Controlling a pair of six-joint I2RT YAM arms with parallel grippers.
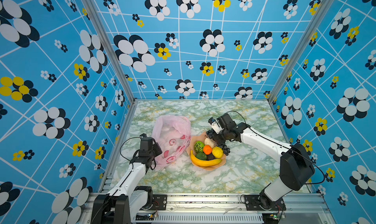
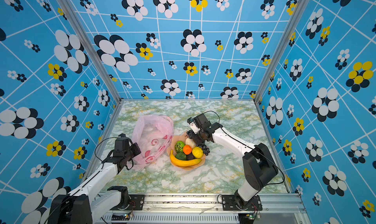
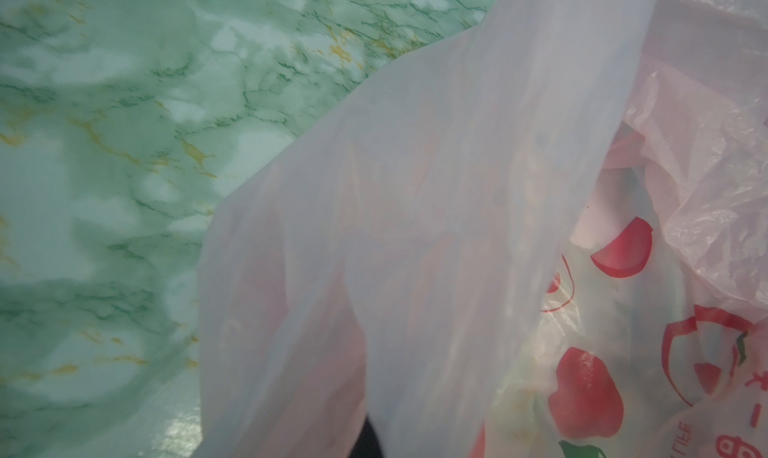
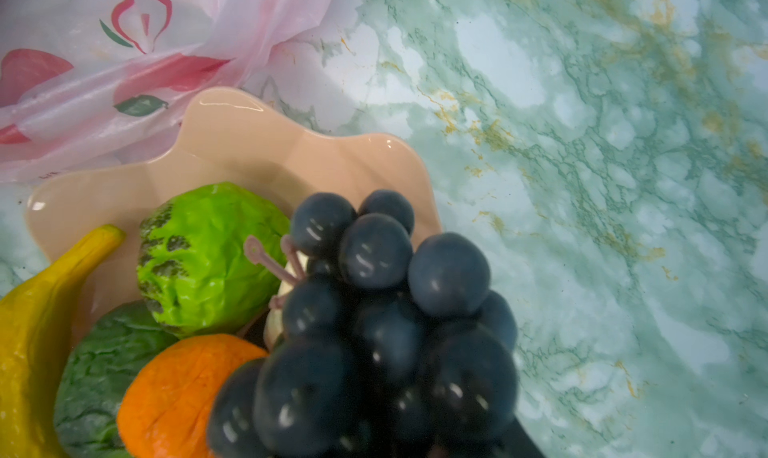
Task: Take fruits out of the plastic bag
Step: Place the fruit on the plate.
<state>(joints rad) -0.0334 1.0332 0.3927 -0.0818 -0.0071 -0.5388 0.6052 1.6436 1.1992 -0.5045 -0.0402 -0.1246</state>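
Note:
The pink plastic bag lies crumpled on the table's left half, mouth toward the back. My left gripper is at its near left edge, shut on the film, which drapes over the jaws in the left wrist view. I cannot make out any fruit through the film. My right gripper is shut on the dark grape bunch, holding it over the far rim of the peach plate. On the plate lie the banana, kiwi half, orange, lemon, lime, avocado and pale piece.
The plate touches the bag's right side. Patterned blue walls close in the marble table on three sides, with metal posts at the back corners. An aluminium rail with both arm bases runs along the front edge.

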